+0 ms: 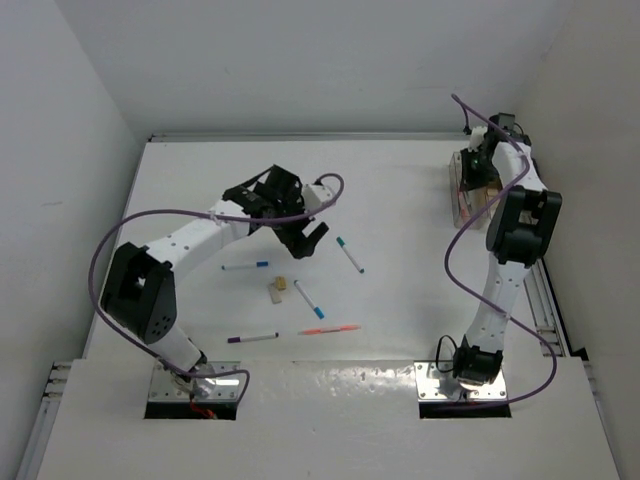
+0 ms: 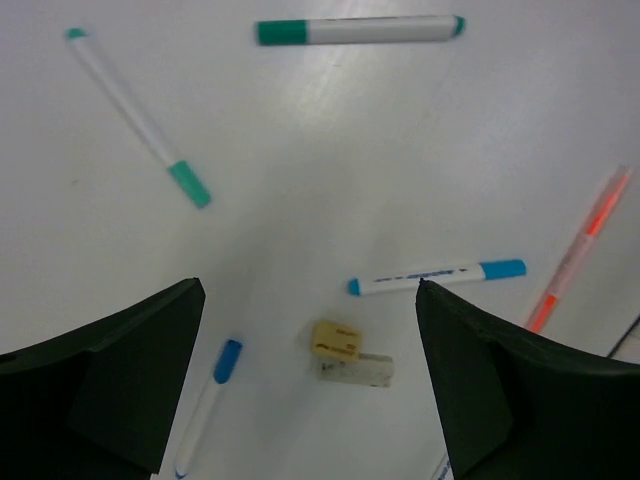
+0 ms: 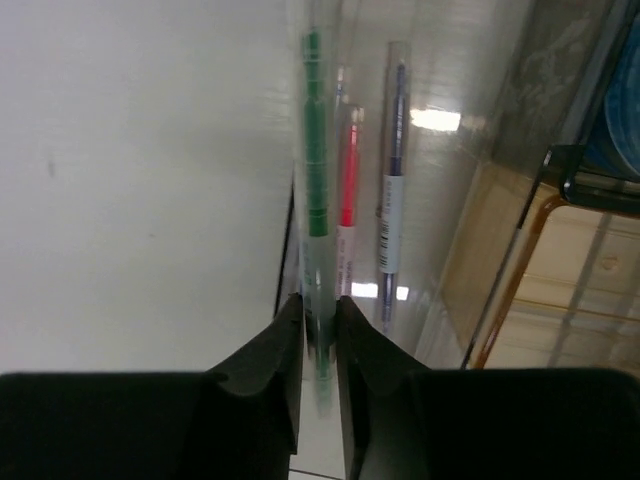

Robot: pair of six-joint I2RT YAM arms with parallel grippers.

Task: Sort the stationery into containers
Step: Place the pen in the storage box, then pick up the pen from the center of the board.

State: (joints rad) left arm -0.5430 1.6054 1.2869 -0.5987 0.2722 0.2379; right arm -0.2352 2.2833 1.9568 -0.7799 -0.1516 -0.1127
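Several pens lie loose on the table: two teal-capped [image 2: 355, 30] [image 2: 135, 115], two blue-capped [image 2: 435, 275] [image 2: 205, 405], an orange one [image 2: 580, 250] and a purple-capped one [image 1: 252, 339]. A tan block [image 2: 335, 340] rests against a white block [image 2: 355, 370]. My left gripper [image 2: 308, 292] [image 1: 305, 238] hovers open above the blocks, holding nothing. My right gripper [image 3: 318, 310] [image 1: 480, 165] is over the containers [image 1: 470, 195], its jaws close on the near end of a green pen [image 3: 316, 160]. That pen lies along the clear box beside a red pen [image 3: 348, 190] and a purple pen [image 3: 393, 180].
The tan box [image 3: 520, 290] adjoins the clear one on the right, with something round and blue [image 3: 615, 130] beyond it. White walls enclose the table on the left, back and right. Purple cables [image 1: 110, 240] loop off both arms.
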